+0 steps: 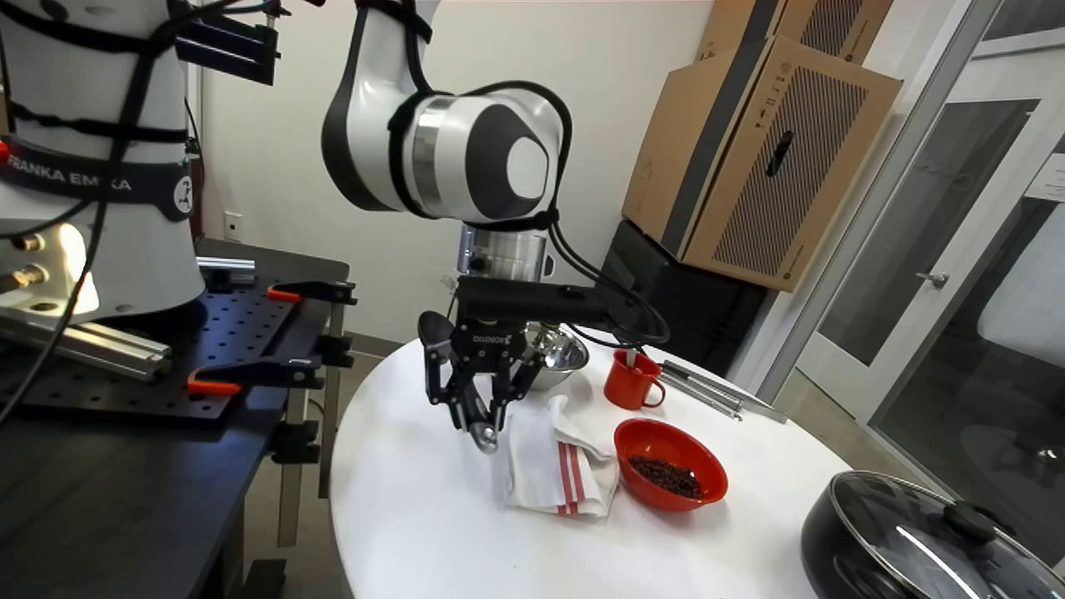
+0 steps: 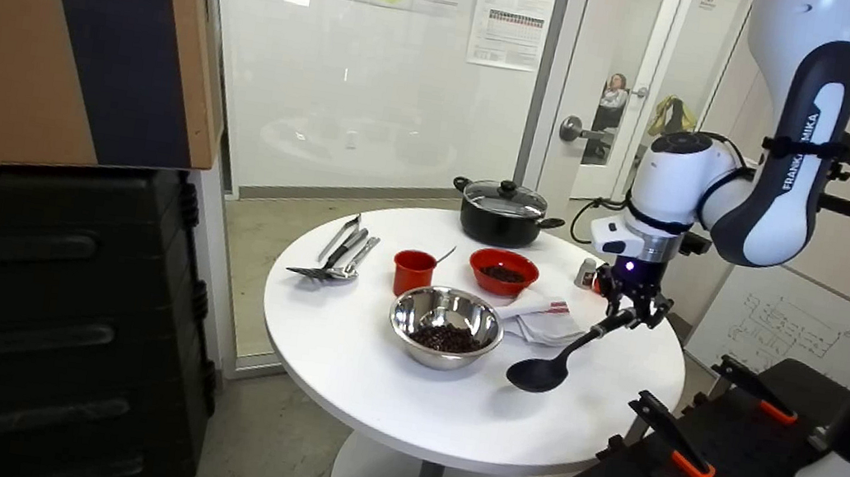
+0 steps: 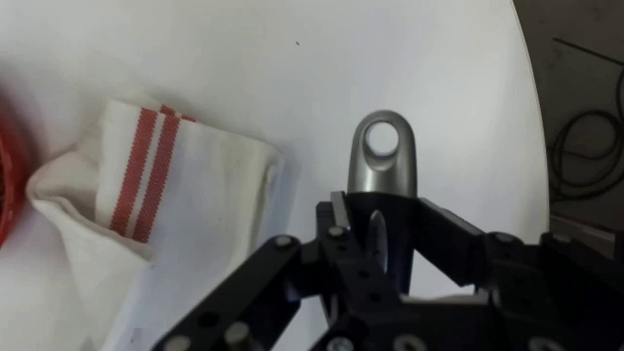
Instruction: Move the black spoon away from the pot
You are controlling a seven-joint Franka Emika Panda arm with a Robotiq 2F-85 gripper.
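My gripper (image 2: 628,315) is shut on the handle of the black spoon (image 2: 539,374). In that exterior view the spoon slants down to the left, bowl lowest, apparently above the white table (image 2: 442,416). In the wrist view the gripper (image 3: 379,202) has a finger on each side of the handle, just behind its grey, holed end (image 3: 382,180); the spoon's bowl is out of view there. In an exterior view the handle end (image 1: 483,436) points down beneath the gripper (image 1: 478,408). The dark, glass-lidded pot (image 2: 499,222) stands at the table's far side, well apart from the spoon; it also shows in an exterior view (image 1: 844,545).
A folded white towel (image 2: 552,331) with red stripes lies beside the gripper. A steel bowl (image 2: 435,358) and a red bowl (image 2: 497,285) hold dark beans. A red mug (image 2: 413,274), metal utensils (image 2: 344,252) and a small shaker (image 2: 586,274) stand or lie around. The table edge (image 3: 538,112) curves nearby.
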